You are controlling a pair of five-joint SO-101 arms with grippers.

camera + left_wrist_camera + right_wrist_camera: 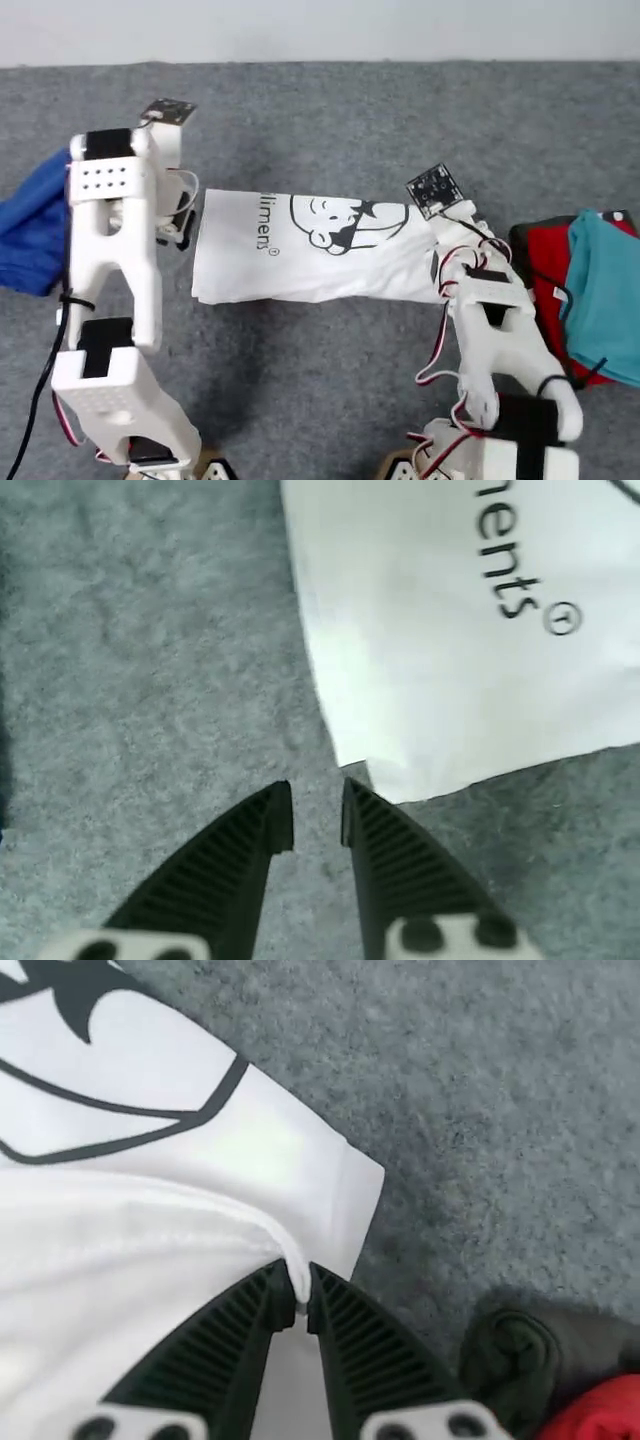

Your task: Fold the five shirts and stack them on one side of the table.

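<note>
White shirt [300, 268] lies folded into a long band across the middle of the grey worktop [330, 130], between the two arms. Right claw [300, 1298] is clenched on a fold at one end, about to let it go. Left claw [317, 820], slightly parted and empty, sits just beside the opposite corner, seemingly ready to pin or grip it. Farther out, a blue shirt [35, 230] lies at one edge. A red shirt [545, 262] and a teal shirt [605, 290] are heaped at the other.
</note>
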